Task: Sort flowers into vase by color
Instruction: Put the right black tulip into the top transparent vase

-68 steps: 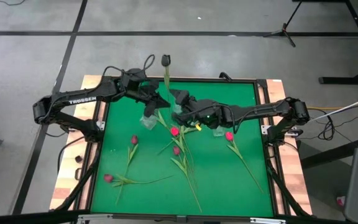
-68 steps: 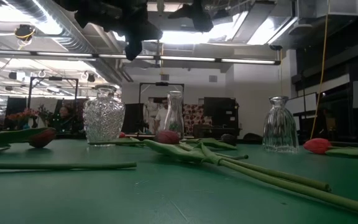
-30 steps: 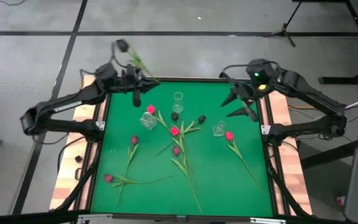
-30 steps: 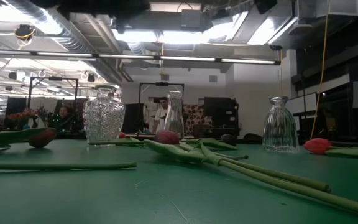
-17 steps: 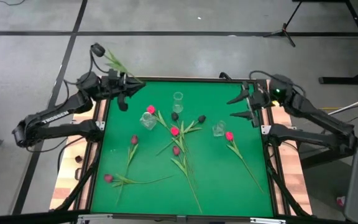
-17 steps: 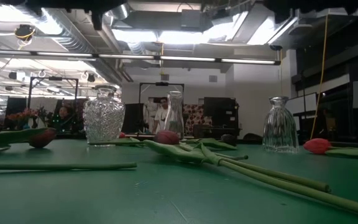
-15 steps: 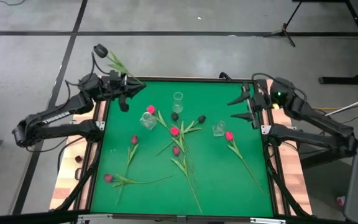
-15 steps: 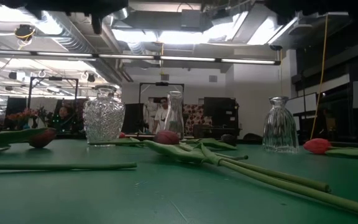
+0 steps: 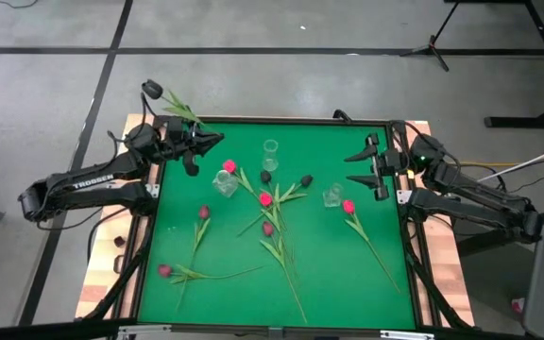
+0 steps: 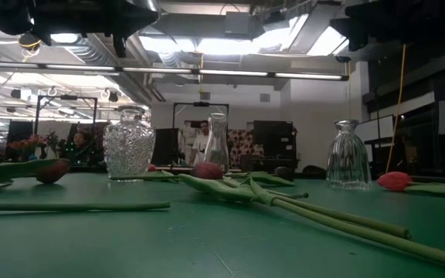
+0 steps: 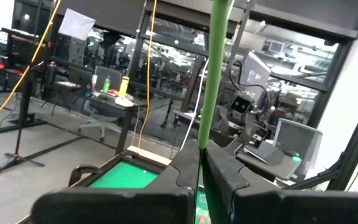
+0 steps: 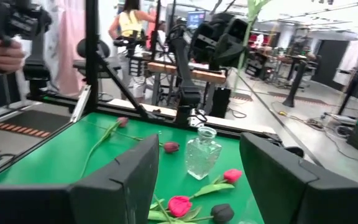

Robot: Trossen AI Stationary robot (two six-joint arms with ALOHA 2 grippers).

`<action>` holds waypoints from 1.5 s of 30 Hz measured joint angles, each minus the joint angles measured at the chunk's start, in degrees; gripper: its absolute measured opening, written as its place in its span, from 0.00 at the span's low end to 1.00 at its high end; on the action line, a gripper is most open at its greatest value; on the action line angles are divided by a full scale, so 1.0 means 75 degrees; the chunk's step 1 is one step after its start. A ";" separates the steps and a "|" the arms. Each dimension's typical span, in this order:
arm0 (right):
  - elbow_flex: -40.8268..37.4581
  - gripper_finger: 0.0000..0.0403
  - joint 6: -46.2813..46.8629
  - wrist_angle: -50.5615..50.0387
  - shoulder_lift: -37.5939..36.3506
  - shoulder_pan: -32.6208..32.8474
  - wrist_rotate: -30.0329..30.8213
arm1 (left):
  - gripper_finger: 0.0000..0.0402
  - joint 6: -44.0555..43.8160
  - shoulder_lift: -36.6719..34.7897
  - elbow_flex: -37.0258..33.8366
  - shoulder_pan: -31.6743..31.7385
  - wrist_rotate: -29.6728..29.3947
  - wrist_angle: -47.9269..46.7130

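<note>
**One tulip pinched aloft, the rest flat on the mat**

Pressed together on a green stem: the left gripper (image 9: pixel 195 144), at the far left corner of the table (image 9: pixel 121 247), just above the edge of the green mat (image 9: pixel 333 269). Holds a dark tulip (image 9: pixel 149 89) by the lower stem, with the near-black head tilted outward, past the table's far edge and over the floor. In the left wrist view, the same stem (image 11: pixel 216 62) rising straight up between the two dark fingers (image 11: pixel 185 168), clamped with no gap.

Spread wide and gripping nothing: the right gripper (image 9: pixel 366 166), over the right edge of the mat near the far corner, pointing inward toward the middle. In the right wrist view, its fingers (image 12: pixel 123 180) well apart, framing a small glass vase (image 12: pixel 201 152) and several loose blooms on the green surface.

Three clear glass vases in all, none with a flower in it: one toward the far middle (image 9: pixel 270 149), one left of centre (image 9: pixel 225 182), one right of centre (image 9: pixel 332 196).

Scattered flat on the mat, the other flowers: a pink head (image 9: pixel 229 166) just beside the left-of-centre vase, two dark heads (image 9: pixel 265 176) (image 9: pixel 306 178) between the vases, red heads at centre (image 9: pixel 265 199) (image 9: pixel 268 228), one near the right vase (image 9: pixel 348 206), two more toward the left and near side (image 9: pixel 204 212) (image 9: pixel 164 270). Stems crossing in the middle.
</note>
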 joint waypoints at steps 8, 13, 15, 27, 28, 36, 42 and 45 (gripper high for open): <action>-0.0003 0.56 -0.0099 -0.0056 0.0025 0.0000 -0.0124 | 0.02 0.0247 0.0000 0.0000 0.0000 0.0001 0.0009; -0.0003 0.56 -0.0138 -0.0059 0.0025 0.0000 -0.0124 | 0.02 0.0191 0.0000 0.0000 0.0000 0.0006 0.0006; -0.0003 0.56 -0.0135 -0.0057 0.0027 0.0000 -0.0124 | 0.02 0.0188 0.0000 0.0000 0.0000 0.0006 0.0003; -0.0684 0.56 -0.0073 0.0532 0.0031 0.0000 -0.0049 | 0.02 0.0177 0.0000 0.0000 -0.0094 0.0001 -0.0005; -0.0806 0.56 0.0004 0.0721 0.0019 0.0000 -0.0049 | 0.02 0.0177 0.0000 0.0000 -0.0132 -0.0043 -0.0005; -0.1366 0.56 0.0148 0.1797 0.0021 0.0003 0.0103 | 0.02 0.0191 0.0003 0.0000 -0.0326 -0.0361 -0.0011; -0.1405 0.56 0.0239 0.1911 0.0019 0.0003 0.0158 | 0.02 0.0191 0.0003 0.0000 -0.0329 -0.0382 -0.0011; -0.1405 0.56 0.0348 0.1905 0.0019 0.0003 0.0160 | 0.02 0.0194 0.0003 0.0000 -0.0329 -0.0382 -0.0014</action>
